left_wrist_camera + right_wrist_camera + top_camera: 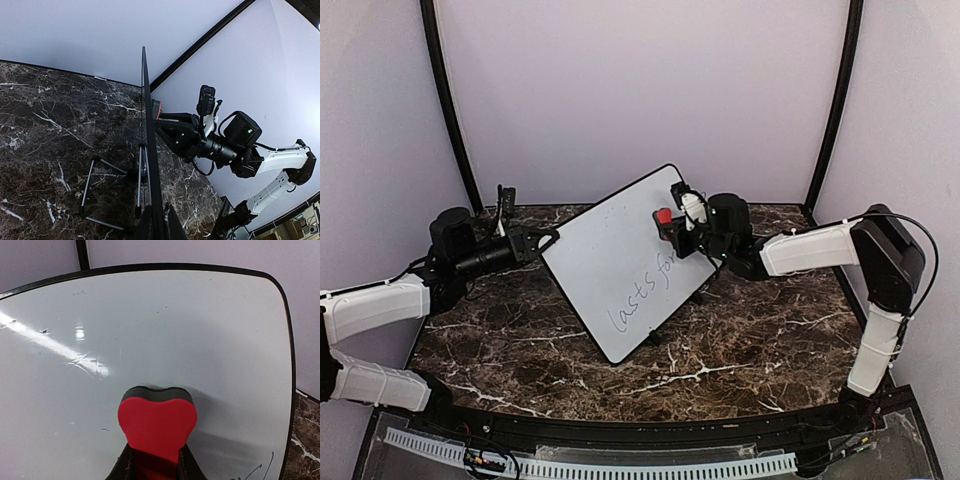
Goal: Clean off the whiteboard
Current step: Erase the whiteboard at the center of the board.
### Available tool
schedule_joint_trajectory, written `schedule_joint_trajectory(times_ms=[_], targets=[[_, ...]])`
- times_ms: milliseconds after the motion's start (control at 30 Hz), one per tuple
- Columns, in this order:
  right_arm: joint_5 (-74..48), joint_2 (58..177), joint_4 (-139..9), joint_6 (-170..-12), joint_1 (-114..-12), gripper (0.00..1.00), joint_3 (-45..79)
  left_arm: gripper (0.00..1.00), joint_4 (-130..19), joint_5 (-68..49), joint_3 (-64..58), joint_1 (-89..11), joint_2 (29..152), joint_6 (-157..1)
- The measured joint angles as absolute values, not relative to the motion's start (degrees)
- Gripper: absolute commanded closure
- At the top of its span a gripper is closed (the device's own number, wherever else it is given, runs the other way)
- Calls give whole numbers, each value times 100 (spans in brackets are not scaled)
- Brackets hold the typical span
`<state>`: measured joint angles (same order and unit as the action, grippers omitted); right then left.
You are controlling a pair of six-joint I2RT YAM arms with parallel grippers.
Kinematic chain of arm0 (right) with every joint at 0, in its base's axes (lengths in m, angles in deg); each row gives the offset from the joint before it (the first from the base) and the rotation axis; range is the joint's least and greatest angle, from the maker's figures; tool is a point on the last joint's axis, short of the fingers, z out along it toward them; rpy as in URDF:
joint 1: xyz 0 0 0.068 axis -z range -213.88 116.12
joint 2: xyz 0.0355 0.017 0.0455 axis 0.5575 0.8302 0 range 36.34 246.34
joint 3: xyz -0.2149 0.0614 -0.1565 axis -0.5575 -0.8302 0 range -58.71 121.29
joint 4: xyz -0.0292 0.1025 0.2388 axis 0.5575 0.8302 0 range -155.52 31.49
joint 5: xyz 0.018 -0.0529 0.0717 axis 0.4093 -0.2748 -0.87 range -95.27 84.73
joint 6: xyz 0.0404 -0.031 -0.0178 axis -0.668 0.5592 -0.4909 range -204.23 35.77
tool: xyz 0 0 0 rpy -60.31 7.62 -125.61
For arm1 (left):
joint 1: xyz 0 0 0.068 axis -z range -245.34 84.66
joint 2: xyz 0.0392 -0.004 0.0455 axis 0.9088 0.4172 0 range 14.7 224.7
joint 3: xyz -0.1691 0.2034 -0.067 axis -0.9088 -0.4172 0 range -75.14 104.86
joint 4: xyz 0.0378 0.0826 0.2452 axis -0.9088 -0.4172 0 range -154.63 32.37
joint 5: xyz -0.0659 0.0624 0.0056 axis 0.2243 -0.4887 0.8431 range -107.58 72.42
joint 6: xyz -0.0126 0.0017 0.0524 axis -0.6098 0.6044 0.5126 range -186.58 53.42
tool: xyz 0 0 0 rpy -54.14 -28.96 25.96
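Left gripper (538, 243): pinched on the edge of the whiteboard (610, 250)
Right gripper (156, 467): clamping red eraser (157, 430) against board
Writing (645, 290): "lasts for", lower half

The place is a robotics lab test cell. A dark marble-patterned table (520, 350) is boxed in by plain pale walls (640, 90) and black corner posts (448, 110). A left arm (380, 310) and a right arm (810, 250) are mounted along its near edge, beside a slotted cable strip (620, 468).
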<state>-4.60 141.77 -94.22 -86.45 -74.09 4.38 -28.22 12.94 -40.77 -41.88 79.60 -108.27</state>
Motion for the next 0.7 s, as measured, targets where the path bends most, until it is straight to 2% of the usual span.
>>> schedule_joint_trajectory(times_ms=[400, 700], targets=[[-690, 14262, -9079, -8640, -7496, 82, 1291, 100, -2798, 1428, -4079, -4179, 7960, -10755], [-624, 14208, -9665, -8719, -7719, 82, 550, 100, -2853, 1334, -4079, -4183, 7960, -10851]])
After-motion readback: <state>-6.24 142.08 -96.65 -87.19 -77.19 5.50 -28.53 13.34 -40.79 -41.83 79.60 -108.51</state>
